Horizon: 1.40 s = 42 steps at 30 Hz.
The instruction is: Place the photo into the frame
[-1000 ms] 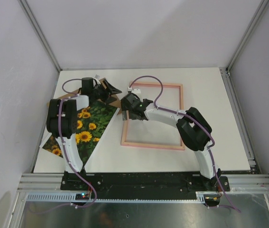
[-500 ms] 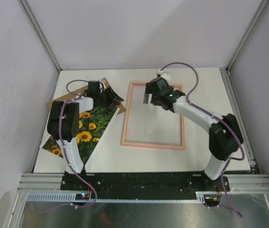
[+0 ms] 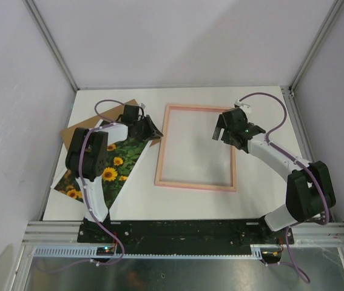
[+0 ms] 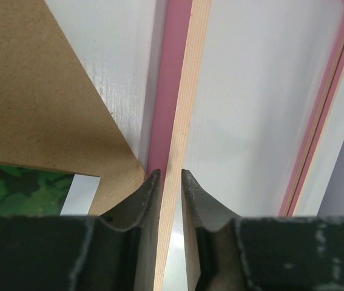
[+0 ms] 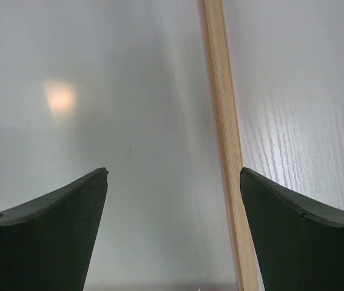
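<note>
Viewing from above: I have the white table (image 3: 263,188) in front of me, and both arms come in from its 6 o'clock edge.
Frame (image 3: 196,185): a thin-railed rectangle, pale wood on top with a pink inner face. It lies flat at the middle of the table with its long sides running 12 to 6. The white tabletop shows through the opening.
Photo (image 3: 120,162): a flat print of yellow sunflowers on dark green leaves. It lies askew toward 8 o'clock on the table, wholly outside the frame, with its 3 o'clock corner near the frame's left rail. My left arm crosses over it.
Backing board (image 3: 82,132): plain brown, at 10 o'clock on the table, overlapping the photo. The photo lies on top.
Left gripper (image 4: 170,174): at the frame's 10 o'clock, over the left rail. In its wrist view the fingers (image 4: 141,200) stand narrowly parted, and the rail's pale strip shows in the gap. I cannot tell whether they pinch the rail or only sit above it.
Right gripper (image 5: 175,176): its jaws are spread wide and hold nothing. It sits at the frame's 2 o'clock, above the right rail. In its wrist view that rail runs between the fingers (image 5: 50,218), closer to the right-hand one.
</note>
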Available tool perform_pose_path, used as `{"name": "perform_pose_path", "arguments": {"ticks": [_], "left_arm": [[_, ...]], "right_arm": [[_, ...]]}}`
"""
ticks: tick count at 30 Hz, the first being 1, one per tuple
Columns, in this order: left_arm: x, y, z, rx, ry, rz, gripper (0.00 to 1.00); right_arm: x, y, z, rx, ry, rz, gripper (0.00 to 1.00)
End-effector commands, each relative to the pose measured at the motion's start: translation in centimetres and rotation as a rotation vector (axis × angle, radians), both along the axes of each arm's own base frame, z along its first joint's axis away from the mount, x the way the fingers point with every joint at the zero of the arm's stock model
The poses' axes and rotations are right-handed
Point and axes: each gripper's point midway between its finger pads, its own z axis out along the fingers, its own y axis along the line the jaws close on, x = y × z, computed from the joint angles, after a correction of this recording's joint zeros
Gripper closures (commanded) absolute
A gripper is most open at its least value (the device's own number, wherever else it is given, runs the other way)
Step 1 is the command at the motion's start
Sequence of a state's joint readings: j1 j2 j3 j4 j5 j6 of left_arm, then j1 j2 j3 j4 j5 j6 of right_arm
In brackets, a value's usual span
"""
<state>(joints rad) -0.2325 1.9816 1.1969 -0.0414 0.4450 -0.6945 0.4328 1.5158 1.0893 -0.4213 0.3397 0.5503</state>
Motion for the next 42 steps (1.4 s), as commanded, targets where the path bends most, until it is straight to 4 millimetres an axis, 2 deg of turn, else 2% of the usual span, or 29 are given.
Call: {"name": "perform_pose_path", "arguments": {"ticks": [1, 10, 17, 26, 36, 42], "left_arm": [[0.9, -0.8, 0.0, 0.051, -0.040, -0.035, 0.77], [0.4, -3.3, -0.5, 0.061, -0.032, -0.090, 0.79], [-0.4, -5.8, -0.5, 0.057, -0.029, -0.133, 0.80], [-1.8, -9.4, -1.6, 0.056, -0.008, -0.187, 0.81], [-2.7, -14.0, -2.0, 0.036, -0.001, -0.241, 0.81], [-3.5, -15.9, -2.0, 0.029, 0.003, -0.261, 0.81]], "right_arm": [[0.3, -0.2, 2.5, 0.055, -0.079, -0.011, 0.06], [-0.1, -1.4, 2.2, 0.062, -0.075, -0.027, 0.06], [-0.5, -2.5, 2.3, 0.062, -0.076, -0.048, 0.06], [-1.4, -3.8, 2.9, 0.062, -0.083, -0.067, 0.06], [-2.3, -4.2, 3.3, 0.062, -0.077, -0.058, 0.06], [-2.7, -4.5, 3.4, 0.058, -0.075, -0.057, 0.06]]}}
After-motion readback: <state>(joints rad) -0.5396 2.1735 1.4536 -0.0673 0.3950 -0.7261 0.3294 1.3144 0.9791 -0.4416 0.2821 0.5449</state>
